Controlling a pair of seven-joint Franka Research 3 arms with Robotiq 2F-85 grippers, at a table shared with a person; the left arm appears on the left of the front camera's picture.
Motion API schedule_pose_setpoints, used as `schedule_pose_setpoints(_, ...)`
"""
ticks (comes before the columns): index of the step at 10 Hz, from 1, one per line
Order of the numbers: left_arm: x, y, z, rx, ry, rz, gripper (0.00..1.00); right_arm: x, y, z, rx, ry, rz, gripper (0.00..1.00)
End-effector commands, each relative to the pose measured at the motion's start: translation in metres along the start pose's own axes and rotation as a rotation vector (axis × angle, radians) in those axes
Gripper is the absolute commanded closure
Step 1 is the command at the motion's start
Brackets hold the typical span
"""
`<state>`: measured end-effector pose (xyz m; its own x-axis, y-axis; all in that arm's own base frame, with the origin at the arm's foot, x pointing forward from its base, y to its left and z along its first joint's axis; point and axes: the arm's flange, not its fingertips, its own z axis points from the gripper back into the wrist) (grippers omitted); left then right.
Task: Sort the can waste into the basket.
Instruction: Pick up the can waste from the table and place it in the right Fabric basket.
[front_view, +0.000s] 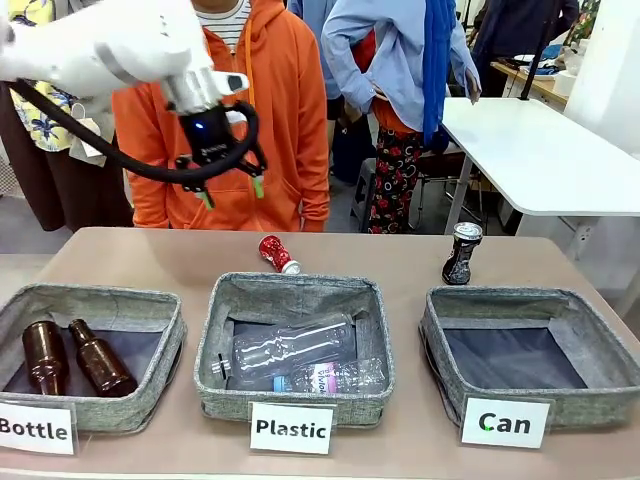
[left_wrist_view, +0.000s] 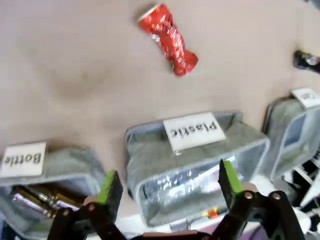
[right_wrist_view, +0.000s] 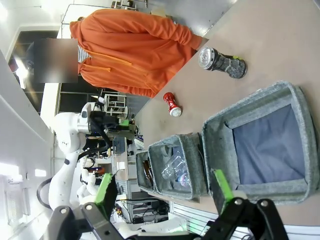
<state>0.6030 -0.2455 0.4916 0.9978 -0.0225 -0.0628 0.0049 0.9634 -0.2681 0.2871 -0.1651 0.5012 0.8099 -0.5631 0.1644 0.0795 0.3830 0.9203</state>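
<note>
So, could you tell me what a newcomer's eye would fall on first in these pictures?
Probably the left gripper, open and hanging high above the table, seen against a person in an orange hoodie. Then the two crushed cans on the tabletop: the red can lying on its side behind the Plastic basket, the black-blue can upright just beyond the basket labelled Can, whose dark floor is bare.

You're in a robot lab: a white arm (front_view: 90, 50) hangs over a table (front_view: 380, 260) of labelled baskets (front_view: 500, 297), people (front_view: 270, 120) stand close by, and a white worktable (front_view: 540, 150) sits behind.
</note>
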Motion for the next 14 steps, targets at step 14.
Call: schedule_pose_setpoints(14,0.051,-0.062,-0.095,0.11,-0.383,0.124,0.0,0.0,0.0,-0.002,0.033,-0.013,0.026,0.0)
